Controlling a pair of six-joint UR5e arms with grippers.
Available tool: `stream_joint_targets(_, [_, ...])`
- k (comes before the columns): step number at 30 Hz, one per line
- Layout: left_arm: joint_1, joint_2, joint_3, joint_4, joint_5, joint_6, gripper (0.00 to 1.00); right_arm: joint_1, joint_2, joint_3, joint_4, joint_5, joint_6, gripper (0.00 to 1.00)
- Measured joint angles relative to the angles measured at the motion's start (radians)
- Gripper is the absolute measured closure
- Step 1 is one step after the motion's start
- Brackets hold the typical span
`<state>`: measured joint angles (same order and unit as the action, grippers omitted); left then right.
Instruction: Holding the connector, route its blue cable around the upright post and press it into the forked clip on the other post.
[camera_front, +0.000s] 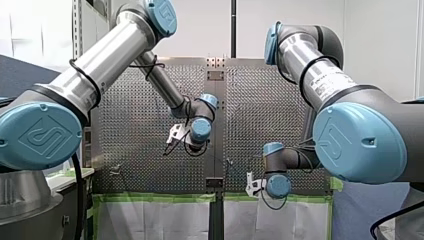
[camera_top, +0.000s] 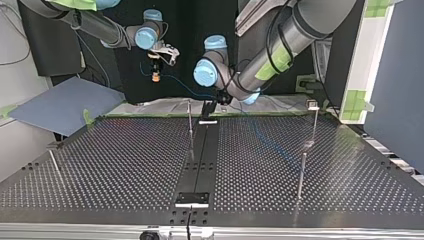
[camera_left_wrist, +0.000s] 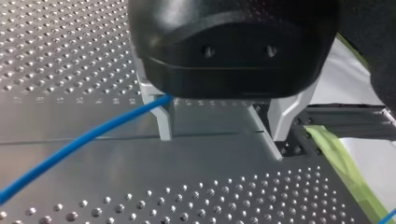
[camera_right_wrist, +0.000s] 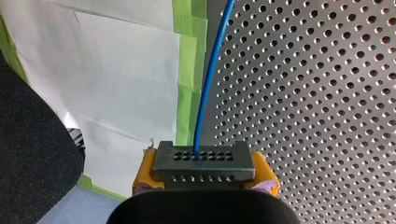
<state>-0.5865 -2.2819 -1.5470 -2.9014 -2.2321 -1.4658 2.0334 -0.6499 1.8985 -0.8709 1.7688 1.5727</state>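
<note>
Connector (camera_right_wrist: 201, 163): dark grey block with rows of small holes, clamped by its two sides between the yellow pads (camera_right_wrist: 145, 170) of my right gripper (camera_right_wrist: 205, 176), which is closed firmly on it. Blue cable (camera_right_wrist: 210, 79) leaves the face of the connector and runs straight ahead of the gripper. It follows the edge of the perforated panel (camera_right_wrist: 317, 93), beside a strip of green tape (camera_right_wrist: 187, 70) and white sheeting (camera_right_wrist: 116, 70).

Left wrist view: my left gripper (camera_left_wrist: 223, 133) is wide open, its metal fingers (camera_left_wrist: 164, 119) well apart with nothing clamped. The cable passes just beside one finger and goes out of sight under the black gripper body.

Top view, right of centre: a thin post (camera_top: 314, 125) carries the forked clip (camera_top: 313, 105). What sits in the fork is too small to tell.

Centre: upright post (camera_top: 190, 127) near the panel's far edge. My left gripper hangs low just beside it.

Upper left of the frame: my right gripper holds the connector raised, beyond the far edge and well apart from both posts. The cable sags from there toward my left gripper.
</note>
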Motion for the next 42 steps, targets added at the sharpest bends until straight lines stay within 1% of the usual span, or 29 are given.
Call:
stream_joint_targets(8, [-0.001, -0.015, 0.001, 0.009, 0.01, -0.001, 0.0, 0.001, 0.0, 0.0, -0.006, -0.001, -0.003, 1.0])
stream_joint_targets(12, [-0.003, -0.045, 0.005, 0.009, 0.031, -0.005, 0.0, 0.002, 0.0, 0.0, -0.008, -0.002, -0.003, 1.0])
stream_joint_targets(20, [-0.02, -0.129, 0.027, 0.023, 0.081, -0.043, 0.0, 0.004, 0.0, 0.0, -0.01, -0.004, -0.007, 1.0])
stream_joint_targets(23, [-0.023, -0.144, 0.029, 0.031, 0.095, -0.057, 0.0, 0.005, 0.0, 0.0, -0.01, -0.005, -0.009, 1.0])
stream_joint_targets(29, [-0.025, -0.155, 0.031, 0.036, 0.123, -0.077, 0.0, 0.006, 0.0, 0.0, -0.014, -0.006, -0.011, 1.0])
stream_joint_targets(35, [-0.032, -0.199, 0.044, 0.04, 0.163, -0.104, 0.0, 0.007, 0.0, 0.0, -0.023, -0.028, -0.012, 1.0])
stream_joint_targets(38, [-0.039, -0.209, 0.048, 0.055, 0.179, -0.125, 0.0, 0.007, 0.0, 0.0, -0.029, -0.045, -0.012, 1.0])
stream_joint_targets(42, [-0.043, -0.212, 0.051, 0.065, 0.186, -0.146, 0.0, 0.008, 0.0, 0.0, -0.036, -0.068, -0.012, 1.0])
